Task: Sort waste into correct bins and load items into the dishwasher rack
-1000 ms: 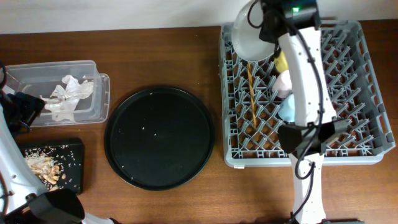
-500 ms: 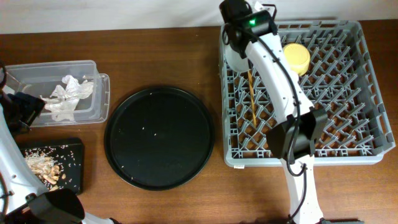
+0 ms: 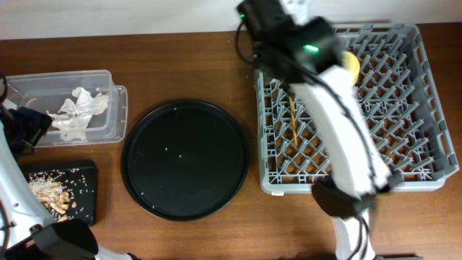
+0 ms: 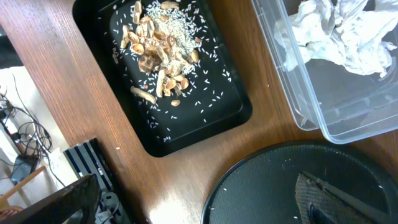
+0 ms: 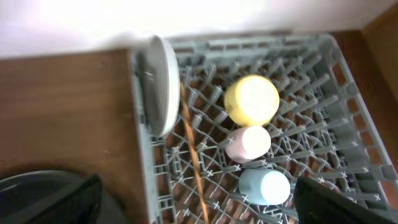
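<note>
The grey dishwasher rack (image 3: 426, 108) (image 5: 323, 68) holds a pale plate (image 5: 158, 84) standing on edge at its left side. Beside the plate are a yellow bowl (image 5: 252, 99), a pink cup (image 5: 247, 143), a light-blue cup (image 5: 264, 185) and wooden chopsticks (image 5: 193, 155) (image 3: 292, 119). My right gripper (image 5: 199, 208) hangs open above the rack with nothing in it. Over at the left, my left gripper (image 4: 199, 208) is open and holds nothing. It hovers over the black container (image 4: 227, 115) of food scraps (image 4: 155, 50) and the clear tub (image 4: 311, 118) with the white napkin (image 4: 339, 31).
A round black tray (image 3: 185, 159) lies between the bins and the rack, with a few crumbs on it. In the overhead view my blurred right arm (image 3: 339, 123) crosses the rack's left half and hides the plate and cups. The table's back edge meets a white wall.
My right gripper carried the plate to the rack's left side, let it go and opened, then swung up toward the left. The left arm has not moved.
</note>
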Robot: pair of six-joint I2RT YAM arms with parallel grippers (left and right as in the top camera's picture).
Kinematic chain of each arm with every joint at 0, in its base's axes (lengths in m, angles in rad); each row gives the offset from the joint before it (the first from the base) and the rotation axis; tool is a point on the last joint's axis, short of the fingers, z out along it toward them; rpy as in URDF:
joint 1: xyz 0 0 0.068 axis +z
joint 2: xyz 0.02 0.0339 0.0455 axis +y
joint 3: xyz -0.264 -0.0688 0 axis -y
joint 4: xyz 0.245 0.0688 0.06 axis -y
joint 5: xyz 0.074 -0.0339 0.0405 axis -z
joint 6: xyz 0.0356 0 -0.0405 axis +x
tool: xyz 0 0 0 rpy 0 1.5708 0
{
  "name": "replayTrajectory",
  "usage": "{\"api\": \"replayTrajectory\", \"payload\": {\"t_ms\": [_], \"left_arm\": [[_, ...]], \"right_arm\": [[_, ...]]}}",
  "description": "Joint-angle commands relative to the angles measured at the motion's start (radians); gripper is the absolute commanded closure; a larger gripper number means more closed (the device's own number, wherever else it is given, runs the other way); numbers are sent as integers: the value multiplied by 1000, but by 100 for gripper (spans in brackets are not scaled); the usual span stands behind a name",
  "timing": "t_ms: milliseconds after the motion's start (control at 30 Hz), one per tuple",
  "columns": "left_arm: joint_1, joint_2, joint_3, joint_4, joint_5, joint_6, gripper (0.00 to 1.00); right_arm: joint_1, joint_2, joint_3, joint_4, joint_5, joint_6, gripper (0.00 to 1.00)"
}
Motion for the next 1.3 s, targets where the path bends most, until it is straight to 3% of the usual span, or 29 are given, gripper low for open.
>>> {"api": "replayTrajectory", "payload": {"t_ms": [0, 100, 367, 800, 900, 1000, 1133, 1267], "left_arm": [[5, -10, 8, -2, -7, 0, 1], [5, -10, 8, -2, -8, 0, 1], [5, -10, 8, -2, -7, 0, 1], [5, -10, 8, -2, -8, 0, 1], [5, -10, 8, -2, -7, 0, 1], [5, -10, 8, -2, -8, 0, 1], [5, -10, 8, -2, -8, 0, 1], [5, -10, 8, -2, -8, 0, 1]], "right_arm": [[-3, -130, 15, -6, -166, -117, 1], [-2, -261, -43, -6, -302, -161, 2], [-2, -783, -587, -6, -359, -133, 2], [-9, -829, -666, -6, -430, -193, 1], [-178, -952, -823, 10, -471, -193, 2], [-323, -1236, -1159, 206, -494, -193, 2], [-388, -1679, -1781, 575, -534, -204, 2], [-539, -1964, -2413, 1166, -892, -282, 2]]}}
